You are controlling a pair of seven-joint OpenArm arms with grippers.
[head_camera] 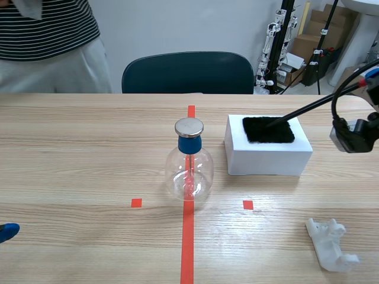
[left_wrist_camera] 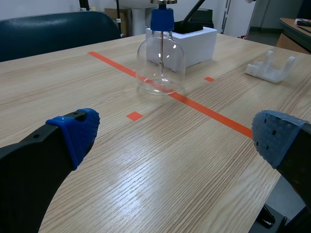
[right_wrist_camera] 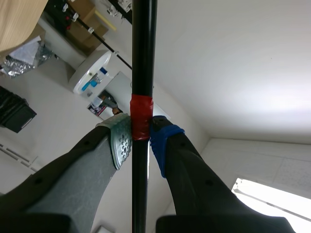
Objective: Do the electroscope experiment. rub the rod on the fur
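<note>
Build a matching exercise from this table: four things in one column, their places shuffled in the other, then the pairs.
Things:
1. rod
2. fur
3. flask
4. white plastic stand

Places:
a. on the white box
b. on the red tape line
c. on bare wood, nearest the robot
d. clamped in the right gripper

Pairs: 1-d, 2-a, 3-b, 4-c.

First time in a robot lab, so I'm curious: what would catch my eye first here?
Probably the clear glass flask with a blue stopper and metal disc, standing on the red centre line. Just right of it, black fur lies on a white box, and a black rod held in the right arm's jaws slants down onto it.
</note>
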